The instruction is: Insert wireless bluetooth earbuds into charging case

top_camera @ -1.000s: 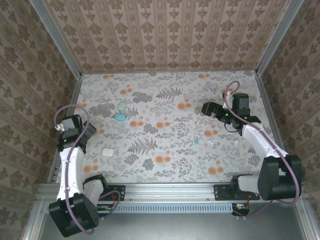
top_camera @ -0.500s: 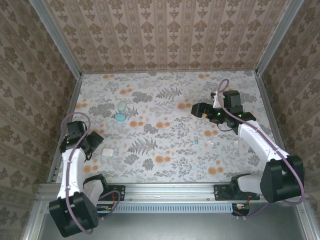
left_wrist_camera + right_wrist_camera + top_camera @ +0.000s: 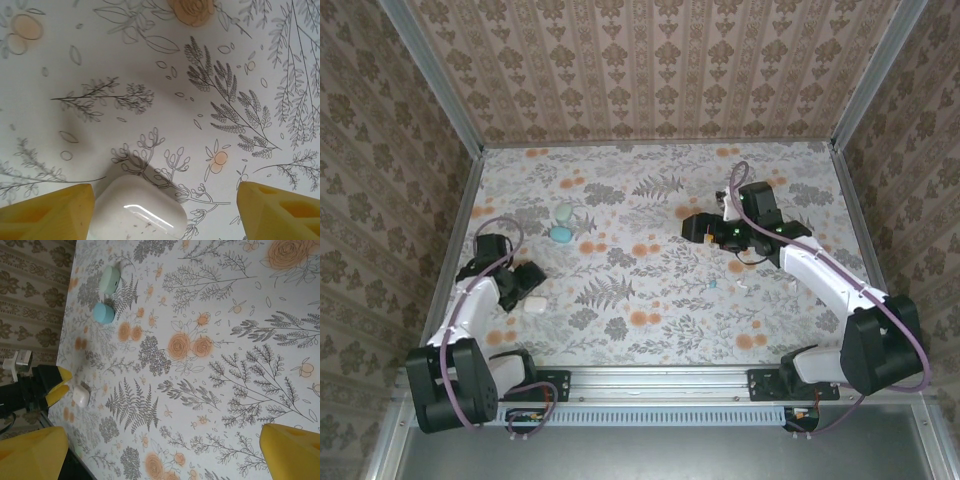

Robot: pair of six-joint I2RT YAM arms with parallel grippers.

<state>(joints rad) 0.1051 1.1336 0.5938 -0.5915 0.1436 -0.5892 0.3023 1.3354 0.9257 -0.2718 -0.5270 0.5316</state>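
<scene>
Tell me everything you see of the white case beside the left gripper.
The white case is a small, rounded pebble of glossy white plastic, with a bright reflection and a few dark specks on top. It looks shut and lies flat on the flowered table, between the open fingers of the left gripper: close against one finger, well apart from the other. Whether it touches that finger I cannot tell.

Bright, even, diffuse light from above in all three views, with soft shadows throughout; the clearest is a grey patch on the table (image 3: 165, 90) beyond the white case (image 3: 137, 210). A short glare streak crosses the case's glossy top. The yellow fingers (image 3: 47, 212) at the wrist views' lower edges look slightly soft.
</scene>
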